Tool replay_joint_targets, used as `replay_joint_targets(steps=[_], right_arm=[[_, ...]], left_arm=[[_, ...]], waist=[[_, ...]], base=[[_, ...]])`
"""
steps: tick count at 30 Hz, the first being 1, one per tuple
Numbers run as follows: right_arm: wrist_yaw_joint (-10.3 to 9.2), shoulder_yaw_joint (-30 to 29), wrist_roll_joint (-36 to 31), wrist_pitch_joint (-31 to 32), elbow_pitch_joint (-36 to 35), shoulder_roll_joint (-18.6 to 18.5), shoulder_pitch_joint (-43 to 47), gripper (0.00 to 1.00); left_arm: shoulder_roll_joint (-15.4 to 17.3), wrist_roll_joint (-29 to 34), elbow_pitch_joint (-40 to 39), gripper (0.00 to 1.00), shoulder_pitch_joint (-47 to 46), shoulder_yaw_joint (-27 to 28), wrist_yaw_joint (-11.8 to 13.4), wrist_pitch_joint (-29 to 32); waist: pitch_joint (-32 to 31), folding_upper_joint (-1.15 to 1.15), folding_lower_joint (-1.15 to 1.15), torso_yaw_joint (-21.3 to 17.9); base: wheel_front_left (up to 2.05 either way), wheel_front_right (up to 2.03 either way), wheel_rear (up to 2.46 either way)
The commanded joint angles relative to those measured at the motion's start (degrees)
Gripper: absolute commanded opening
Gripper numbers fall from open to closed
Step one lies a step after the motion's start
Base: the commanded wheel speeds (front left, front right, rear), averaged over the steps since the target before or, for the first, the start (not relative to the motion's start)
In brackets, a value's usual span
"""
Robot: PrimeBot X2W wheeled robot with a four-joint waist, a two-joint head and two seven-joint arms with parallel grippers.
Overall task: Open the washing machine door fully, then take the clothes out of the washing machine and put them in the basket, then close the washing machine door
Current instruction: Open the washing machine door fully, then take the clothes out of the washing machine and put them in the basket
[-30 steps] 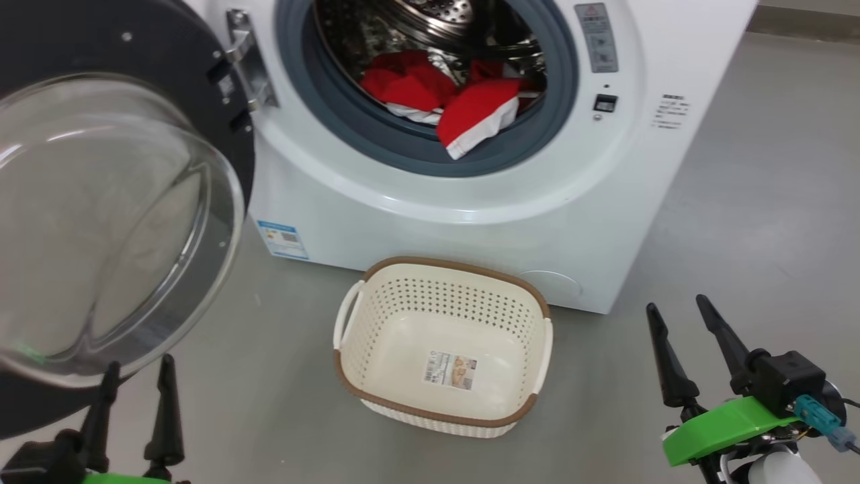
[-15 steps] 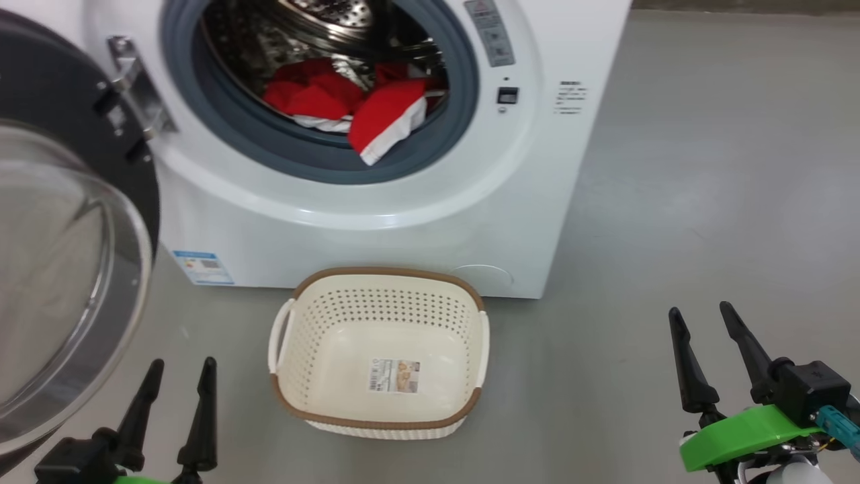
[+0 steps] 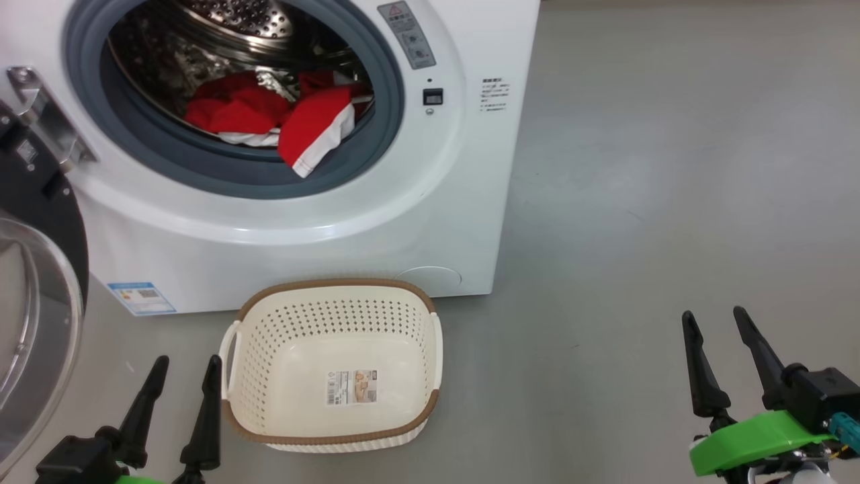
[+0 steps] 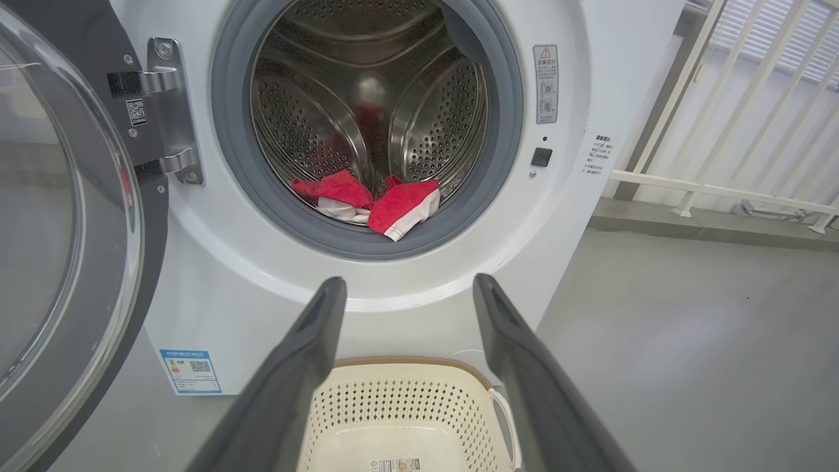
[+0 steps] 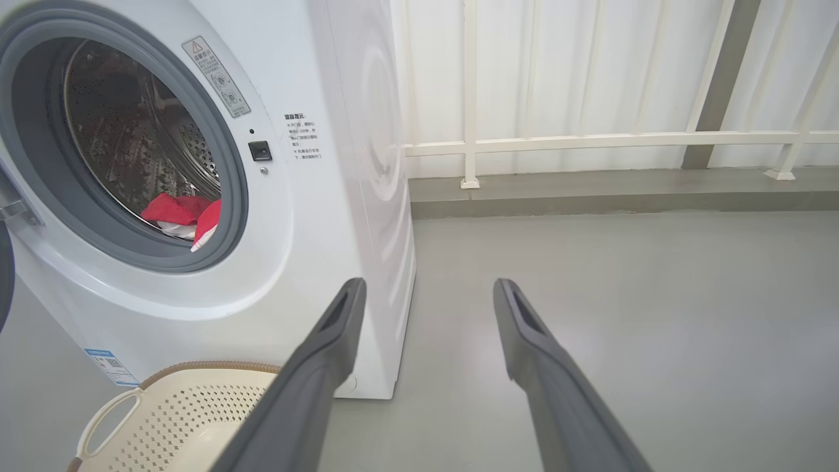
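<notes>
The white washing machine (image 3: 282,228) stands with its black round door (image 3: 33,269) swung open to the left; the door's glass bowl (image 4: 59,216) bulges toward me. Red clothes (image 3: 269,121) with white trim lie at the front of the steel drum (image 4: 367,124), one piece drooping over the grey gasket (image 4: 393,210). The cream basket (image 3: 403,316) sits on the floor before the machine, with nothing but its paper label inside. My left gripper (image 3: 187,363) is open, low beside the basket's left handle. My right gripper (image 3: 715,316) is open over bare floor, far right of the basket.
Grey floor (image 3: 638,202) stretches to the right of the machine. A white railing (image 5: 590,139) on a low kerb runs behind it. A blue label sticker (image 3: 142,298) marks the washer's lower left front.
The head camera has swung right, so the machine, door and basket sit further left in its picture. Both grippers stay open and low; the clothes have not moved.
</notes>
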Motion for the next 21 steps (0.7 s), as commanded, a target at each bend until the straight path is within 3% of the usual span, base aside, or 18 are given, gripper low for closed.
replay_joint_targets(steps=[1,21], right_arm=[[0.35,0.8,0.1,-0.4,-1.5,-0.4,0.3,1.00],[0.35,0.3,-0.1,-0.4,-1.7,-0.1,0.4,1.00]], left_arm=[[1.7,0.2,-1.7,1.00,-0.3,1.8,-0.3,-0.3],[2.3,0.6,-1.8,1.00,-1.1,1.8,-0.3,-0.3]], waist=[[-0.3,0.00,0.00,-0.7],[-0.1,0.00,0.00,-1.0]], base=[[0.00,0.00,0.00],[0.00,0.00,0.00]])
